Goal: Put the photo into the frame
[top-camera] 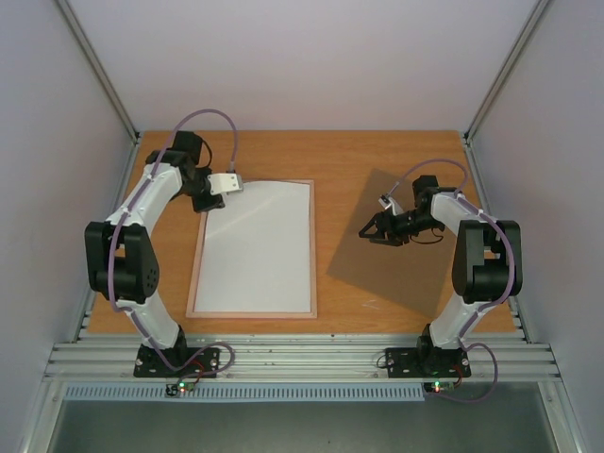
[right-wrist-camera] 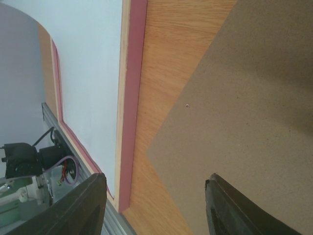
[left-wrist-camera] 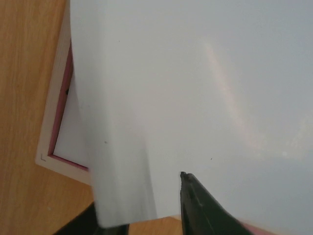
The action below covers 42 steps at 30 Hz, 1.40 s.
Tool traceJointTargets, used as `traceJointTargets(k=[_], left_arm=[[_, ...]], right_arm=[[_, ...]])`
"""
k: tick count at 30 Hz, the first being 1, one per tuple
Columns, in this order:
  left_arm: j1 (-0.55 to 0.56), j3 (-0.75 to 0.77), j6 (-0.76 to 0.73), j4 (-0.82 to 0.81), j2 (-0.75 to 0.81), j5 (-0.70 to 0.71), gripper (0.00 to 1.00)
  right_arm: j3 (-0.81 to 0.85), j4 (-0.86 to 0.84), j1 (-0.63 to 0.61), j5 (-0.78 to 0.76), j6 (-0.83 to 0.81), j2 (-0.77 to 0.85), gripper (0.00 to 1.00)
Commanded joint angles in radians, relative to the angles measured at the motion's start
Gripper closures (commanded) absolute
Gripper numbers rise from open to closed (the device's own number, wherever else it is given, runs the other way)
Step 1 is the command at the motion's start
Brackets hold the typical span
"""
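Observation:
The frame [top-camera: 253, 313], with its thin pink border, lies flat left of centre. The photo [top-camera: 257, 247] lies in it white back up, so the print side is hidden. My left gripper [top-camera: 209, 196] is at the frame's far left corner. In the left wrist view the photo [left-wrist-camera: 195, 73] fills the picture. Its near corner curls up over my left finger, and my right finger [left-wrist-camera: 205, 210] rests above the sheet. The jaws stand partly apart. The frame's corner [left-wrist-camera: 57, 112] shows at left. My right gripper [top-camera: 370, 229] is open and empty above the brown board's left edge.
The flat brown backing board [top-camera: 396, 274] lies at an angle on the right of the table and also shows in the right wrist view [right-wrist-camera: 244, 98], beside the frame's pink edge [right-wrist-camera: 132, 98]. An aluminium rail [top-camera: 302, 359] runs along the near edge. Walls stand on both sides.

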<state>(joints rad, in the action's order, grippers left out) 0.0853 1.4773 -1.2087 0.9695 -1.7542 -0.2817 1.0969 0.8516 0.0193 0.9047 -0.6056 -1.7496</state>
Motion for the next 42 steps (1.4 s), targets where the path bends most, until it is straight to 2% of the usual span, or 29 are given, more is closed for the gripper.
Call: traceJointTargets(k=[1,4,11,13,14,22,27,29,33,38,42], left_arm=[[-0.003,-0.003,0.029,-0.059,-0.008,0.021,0.61],[-0.003,-0.004,0.038,-0.088,-0.003,0.047,0.46],[-0.015,-0.027,0.045,-0.157,0.010,0.116,0.25],[-0.030,-0.021,0.062,-0.177,0.009,0.128,0.04],[-0.038,-0.016,0.074,-0.185,0.009,0.134,0.01],[-0.071,0.017,0.210,-0.256,0.011,0.139,0.01],[-0.061,0.056,0.358,-0.290,0.062,0.029,0.01],[-0.023,0.039,0.471,-0.363,0.096,0.055,0.01],[0.097,0.051,0.609,-0.400,0.136,0.116,0.01],[0.224,0.081,0.878,-0.373,0.141,0.004,0.01],[0.328,0.061,1.120,-0.429,0.111,-0.068,0.01]], right_arm=[[0.009,-0.013,-0.005,-0.007,0.004,0.007,0.44],[0.009,-0.010,-0.006,-0.010,0.002,0.009,0.44],[0.009,-0.007,-0.006,-0.022,-0.008,0.019,0.43],[0.008,-0.006,-0.006,-0.027,-0.013,0.026,0.43],[0.008,-0.006,-0.006,-0.030,-0.016,0.029,0.43],[0.038,0.036,-0.005,-0.079,-0.066,0.054,0.41],[0.068,0.114,0.011,-0.144,-0.143,0.100,0.38],[0.084,0.162,0.033,-0.160,-0.169,0.113,0.35],[0.105,0.259,0.114,-0.179,-0.212,0.142,0.29],[0.113,0.343,0.266,-0.218,-0.243,0.184,0.22],[0.111,0.377,0.347,-0.271,-0.230,0.205,0.18]])
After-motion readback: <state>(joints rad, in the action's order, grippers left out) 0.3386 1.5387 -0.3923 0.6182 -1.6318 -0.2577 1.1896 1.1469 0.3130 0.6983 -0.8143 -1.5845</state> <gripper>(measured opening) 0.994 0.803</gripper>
